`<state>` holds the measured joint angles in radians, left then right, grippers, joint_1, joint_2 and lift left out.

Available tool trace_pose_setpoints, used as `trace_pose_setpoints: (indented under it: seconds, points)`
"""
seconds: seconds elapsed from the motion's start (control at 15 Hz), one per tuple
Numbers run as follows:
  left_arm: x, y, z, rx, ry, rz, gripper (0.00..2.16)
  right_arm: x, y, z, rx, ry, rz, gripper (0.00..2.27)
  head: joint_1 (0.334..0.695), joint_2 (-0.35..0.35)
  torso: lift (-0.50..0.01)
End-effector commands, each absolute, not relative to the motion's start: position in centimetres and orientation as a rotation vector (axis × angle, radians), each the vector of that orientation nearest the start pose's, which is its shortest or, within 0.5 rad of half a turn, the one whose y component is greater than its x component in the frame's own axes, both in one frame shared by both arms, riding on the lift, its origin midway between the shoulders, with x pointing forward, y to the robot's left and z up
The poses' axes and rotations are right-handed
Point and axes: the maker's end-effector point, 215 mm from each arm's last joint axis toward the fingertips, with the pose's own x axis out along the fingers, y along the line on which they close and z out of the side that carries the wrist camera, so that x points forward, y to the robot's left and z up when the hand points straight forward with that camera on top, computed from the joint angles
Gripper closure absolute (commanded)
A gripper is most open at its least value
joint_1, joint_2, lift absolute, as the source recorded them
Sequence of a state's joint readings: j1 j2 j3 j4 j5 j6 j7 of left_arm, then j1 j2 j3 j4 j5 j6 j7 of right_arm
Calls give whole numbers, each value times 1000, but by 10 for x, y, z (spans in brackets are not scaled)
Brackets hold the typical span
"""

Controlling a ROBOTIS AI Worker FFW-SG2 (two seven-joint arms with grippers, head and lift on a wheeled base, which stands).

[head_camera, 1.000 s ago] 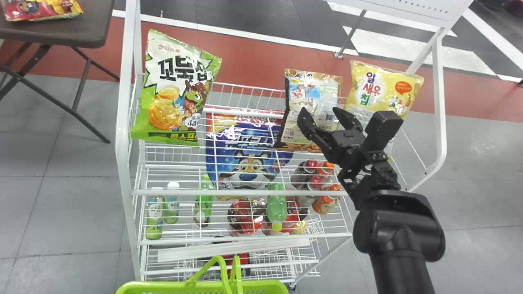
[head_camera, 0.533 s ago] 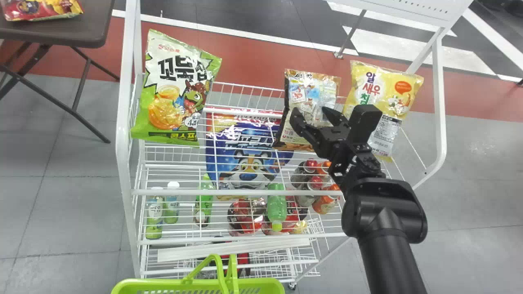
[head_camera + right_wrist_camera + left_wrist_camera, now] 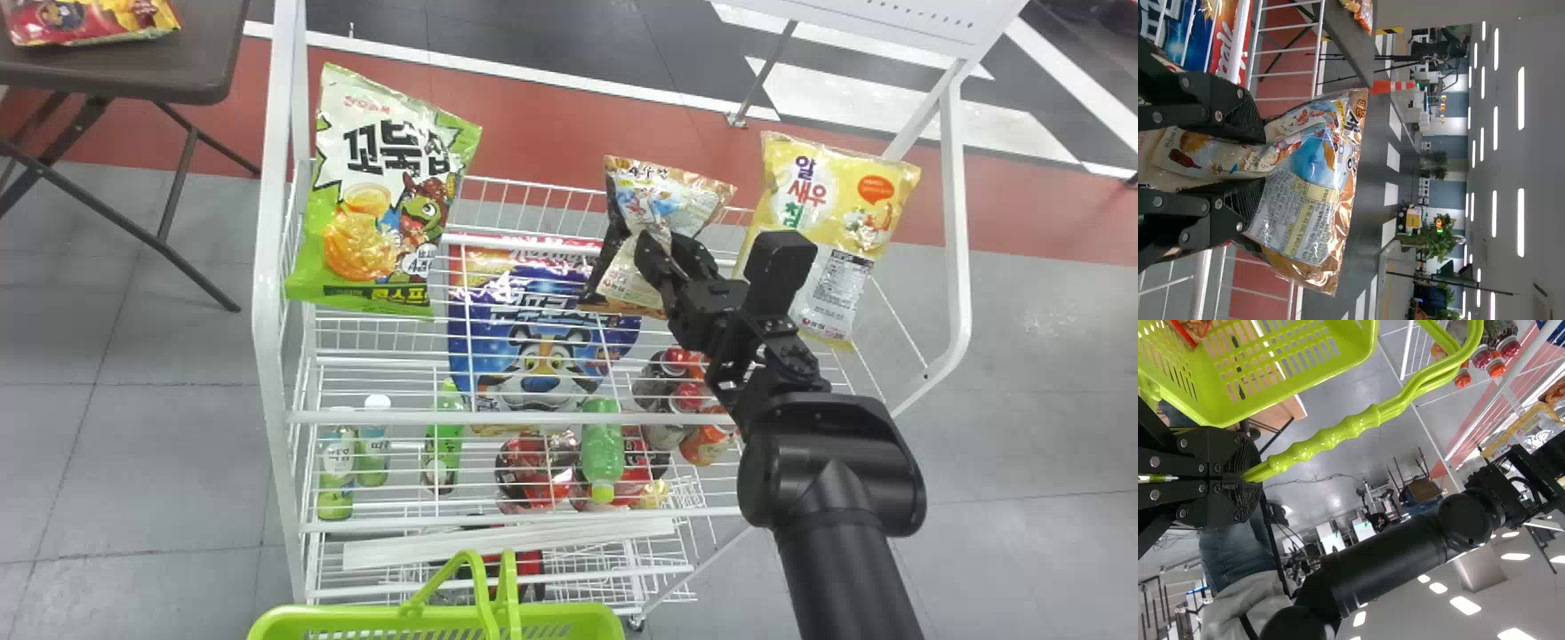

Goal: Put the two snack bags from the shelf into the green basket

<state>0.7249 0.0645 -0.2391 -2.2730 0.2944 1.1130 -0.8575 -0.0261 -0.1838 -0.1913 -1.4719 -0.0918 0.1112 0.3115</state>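
Head view, and here's the catch — the right gripper (image 3: pixel 673 252) has the brown snack bag (image 3: pixel 653 203) pinched between its two fingers, the arm running away from it towards five o'clock; the bag tilts, its top towards one o'clock, above the white wire shelf (image 3: pixel 524 419). At roughly three o'clock from that grip stands the yellow bag (image 3: pixel 849 209), upright and slightly leaning; out at nine to ten o'clock, the big green bag (image 3: pixel 382 191) by the shelf's side frame; nearer, at eight o'clock, the blue bag (image 3: pixel 498 356) behind the wires!

Over to the right wrist view: the right gripper (image 3: pixel 1261 160) has one finger on each side of the brown bag, film gathered into creases at the pinch, the upper part fanning out beyond the tips; whether its bottom touches the shelf, I cannot tell.

Down at seven o'clock from the pinch sits the green basket (image 3: pixel 302 615); and in the left wrist view the left gripper (image 3: pixel 1248 478) — fingers pressed together on the handle (image 3: pixel 1331 439) — has hold of it.
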Motion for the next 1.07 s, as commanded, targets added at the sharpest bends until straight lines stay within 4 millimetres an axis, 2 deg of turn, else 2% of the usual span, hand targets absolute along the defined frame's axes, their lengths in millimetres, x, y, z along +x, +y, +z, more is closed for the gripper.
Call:
trace_pose_setpoints:
  seconds: [0.0, 0.2, 0.33, 0.47, 0.67, 0.8, 1.0]
  points:
    - [120, -70, -422, -740, 1009, -1171, 2142, 577, -346, -377, -36, 124, 94, 2246, 695, -350, -2]
    - [119, -70, -421, -738, 1009, -1173, 2142, 554, -351, -349, -48, 64, 88, 2246, 695, -350, -2]
    - [118, -71, -419, -739, 1007, -1177, 2142, 528, -350, -319, -14, 20, 102, 2246, 695, -350, -2]
    - [118, -71, -419, -739, 1006, -1180, 2142, 501, -349, -301, 26, 33, 135, 2246, 695, -350, -2]
    - [119, -72, -418, -741, 1001, -1183, 2142, 455, -338, -304, 57, 178, 169, 2246, 695, -350, -2]
    - [120, -72, -418, -742, 1000, -1181, 2142, 423, -324, -315, 114, 286, 212, 2246, 695, -350, -2]
    - [119, -73, -418, -744, 1002, -1179, 2142, 369, -306, -355, 231, 512, 290, 2246, 695, -350, -2]
